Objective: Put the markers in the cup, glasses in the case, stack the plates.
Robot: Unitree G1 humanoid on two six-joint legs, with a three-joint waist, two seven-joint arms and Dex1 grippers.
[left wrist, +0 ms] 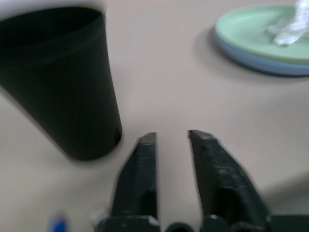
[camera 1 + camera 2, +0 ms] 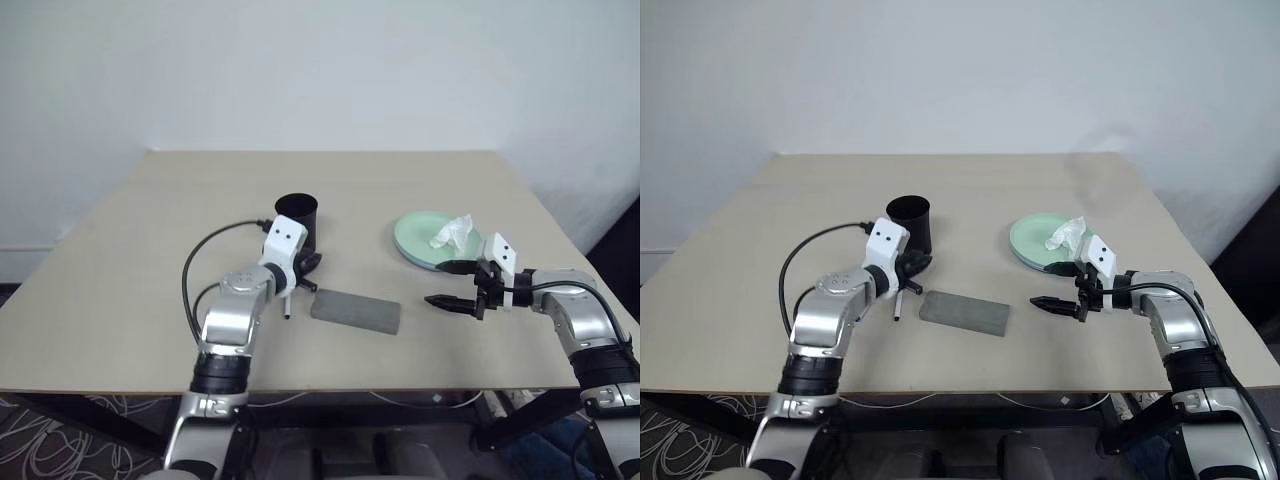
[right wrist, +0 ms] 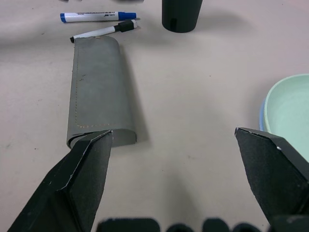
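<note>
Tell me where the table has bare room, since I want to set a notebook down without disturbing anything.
The far half of the table behind the cup and plates is bare, as is the near left corner beside the left arm. The middle is crowded: markers, case and both claws, left and right.

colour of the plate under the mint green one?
Light blue. The lower plate shows as a blue rim under the mint green plate, best in the left wrist view.
</note>
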